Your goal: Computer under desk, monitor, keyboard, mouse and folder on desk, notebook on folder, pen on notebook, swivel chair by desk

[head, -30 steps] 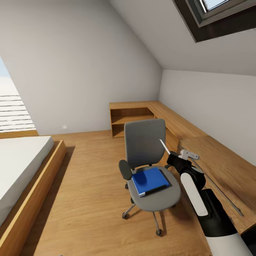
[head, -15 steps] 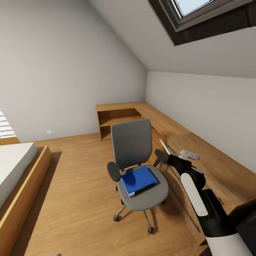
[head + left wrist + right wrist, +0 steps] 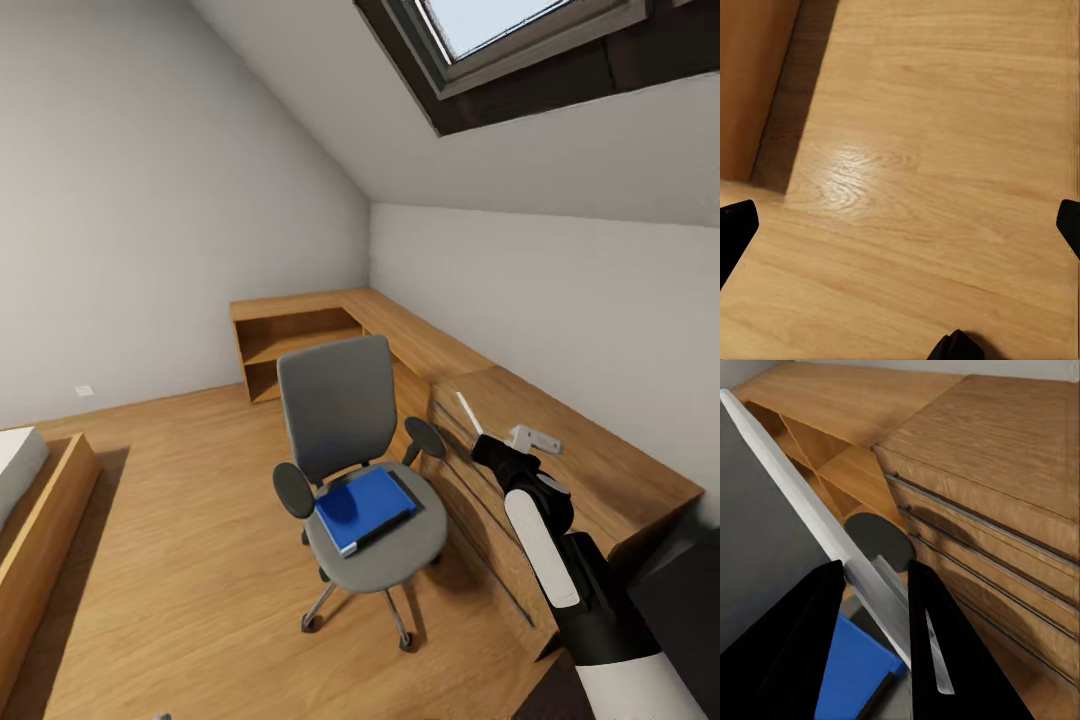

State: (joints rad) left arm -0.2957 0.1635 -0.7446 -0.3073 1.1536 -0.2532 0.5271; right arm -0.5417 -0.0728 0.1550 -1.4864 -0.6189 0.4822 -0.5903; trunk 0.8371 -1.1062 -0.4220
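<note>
The grey upholstered swivel chair with black armrests and chrome wheeled base stands on the light wooden plank floor, just beside the long wooden chest with bar handles that runs along the white right-hand wall. The bright blue flat rectangular folder lies on the chair seat, slightly askew.

The right arm reaches forward at the right of the head view. The right gripper is clenched on a slim white pen, which passes between the two black fingers and points up and away; in the head view the pen rises above the wrist, over the chest's front edge.

In the left wrist view the left gripper looks down on bare floor, its dark fingertips spread wide at the picture's edges (released, holding nothing).

A wooden bed frame sits at the far left.
</note>
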